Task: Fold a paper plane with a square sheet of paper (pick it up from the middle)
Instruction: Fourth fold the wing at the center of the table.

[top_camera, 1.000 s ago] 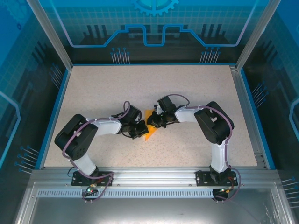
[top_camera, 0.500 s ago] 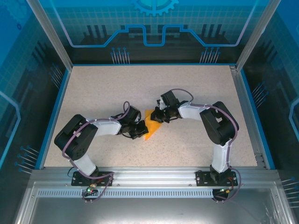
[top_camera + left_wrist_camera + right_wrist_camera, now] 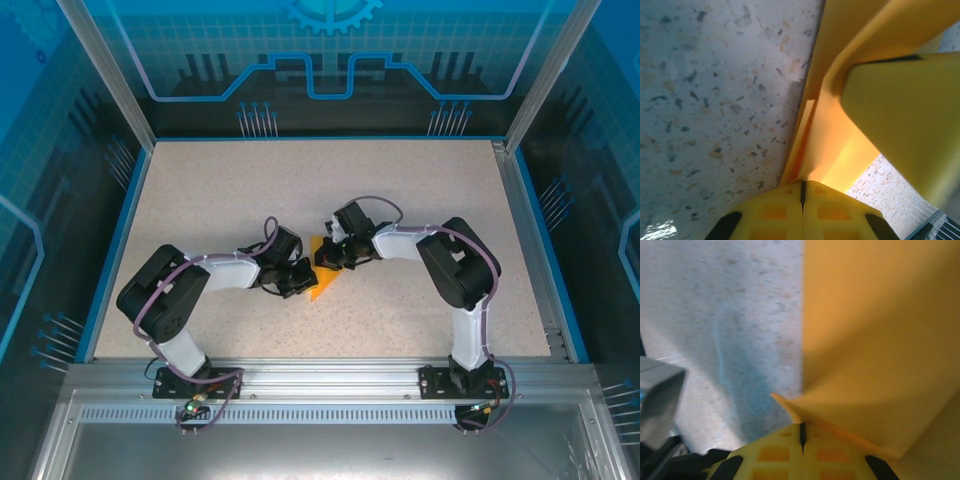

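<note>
Overhead: both arms reach inward and meet near the middle of the speckled desk (image 3: 300, 190). The orange paper (image 3: 323, 277) lies between them. It is an angular, partly folded shape with its narrow end pointing toward the near edge.

Left end effector (image 3: 297, 278): sits at the paper's left edge. In the wrist view its two fingers (image 3: 775, 212) are pressed together, with only a thin dark seam between them. A folded ridge of the paper (image 3: 832, 145) runs straight down into that seam. Read as fully closed, pinching the paper. The layers stand up off the desk here rather than lying flat. A broad yellow mass fills the right of this view; I cannot tell whether it is a paper flap or part of the other arm.

Right end effector (image 3: 328, 257): sits at the paper's far right side. In the wrist view its fingers (image 3: 830, 452) are likewise closed to a seam. A corner of the paper (image 3: 875, 340) comes down to that seam, and a thin sliver pokes out just left of it. Read as fully closed, nipping the paper's corner. The paper's left edge shows as a straight line against the desk.

The two end effectors are very near each other. I cannot tell from overhead whether they touch.
</note>
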Robot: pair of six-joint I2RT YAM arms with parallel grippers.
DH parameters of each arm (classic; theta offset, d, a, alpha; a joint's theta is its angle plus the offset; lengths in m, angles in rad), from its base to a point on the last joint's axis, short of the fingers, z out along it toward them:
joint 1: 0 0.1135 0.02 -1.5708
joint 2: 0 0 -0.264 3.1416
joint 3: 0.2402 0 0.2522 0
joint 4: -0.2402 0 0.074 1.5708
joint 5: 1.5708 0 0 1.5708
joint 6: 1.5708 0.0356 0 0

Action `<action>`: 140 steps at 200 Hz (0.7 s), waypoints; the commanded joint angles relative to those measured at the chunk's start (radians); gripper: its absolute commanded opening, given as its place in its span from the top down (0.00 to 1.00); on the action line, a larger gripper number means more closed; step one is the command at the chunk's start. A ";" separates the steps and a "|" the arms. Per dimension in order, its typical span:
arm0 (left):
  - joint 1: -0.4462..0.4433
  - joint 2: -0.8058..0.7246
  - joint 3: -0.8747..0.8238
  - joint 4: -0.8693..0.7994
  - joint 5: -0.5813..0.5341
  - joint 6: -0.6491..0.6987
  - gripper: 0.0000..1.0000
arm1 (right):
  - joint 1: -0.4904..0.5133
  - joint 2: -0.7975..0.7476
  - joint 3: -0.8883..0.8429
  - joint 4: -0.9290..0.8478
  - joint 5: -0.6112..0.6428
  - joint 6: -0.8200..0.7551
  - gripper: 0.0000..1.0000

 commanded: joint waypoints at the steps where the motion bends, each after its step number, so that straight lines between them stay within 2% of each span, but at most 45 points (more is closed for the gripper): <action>1: -0.006 0.101 -0.068 -0.169 -0.116 0.020 1.00 | -0.016 0.029 -0.015 0.014 0.049 -0.006 0.97; 43: -0.006 0.123 -0.082 -0.146 -0.110 0.024 1.00 | -0.083 0.040 -0.006 0.020 0.096 -0.013 0.96; 140: -0.006 0.136 -0.110 -0.137 -0.113 0.039 1.00 | -0.222 0.128 0.168 -0.091 0.126 -0.057 0.94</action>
